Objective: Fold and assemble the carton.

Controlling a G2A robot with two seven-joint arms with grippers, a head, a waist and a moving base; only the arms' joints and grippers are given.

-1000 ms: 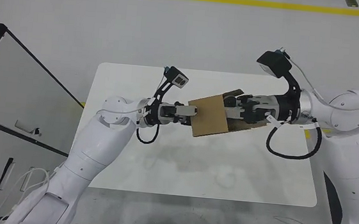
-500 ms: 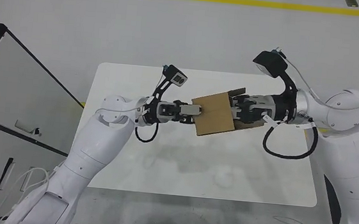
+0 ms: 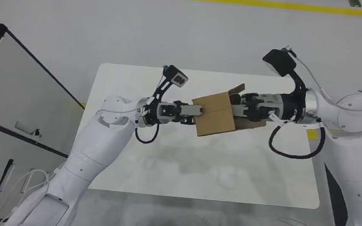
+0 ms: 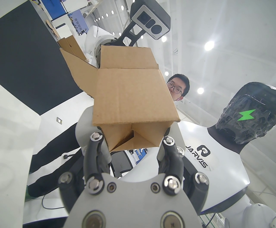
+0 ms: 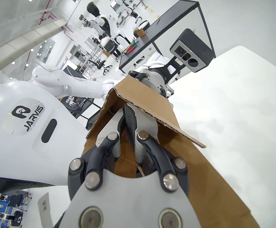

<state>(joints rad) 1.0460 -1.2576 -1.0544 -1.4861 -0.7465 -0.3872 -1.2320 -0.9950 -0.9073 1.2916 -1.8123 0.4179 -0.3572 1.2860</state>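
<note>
Carton: a brown corrugated cardboard carton (image 3: 216,114) held in the air above the white worktop (image 3: 259,178), between the two arms
Long axis: runs from one arm to the other, across the worktop
Left end effector (image 4: 132,138): fingers spread, one on either side of the end where the flaps are folded partway in; the carton lies straight ahead of it
Right end effector (image 5: 130,114): reaches into the opposite, open end under a loose flap, fingers drawn close together with nothing between them
Nearer arm: the left one faces the half-folded flaps head-on and looks to be the carrier
Next move, as a judgement: pressing those flaps shut depends on the left fingers staying in line with the carton's length
</note>
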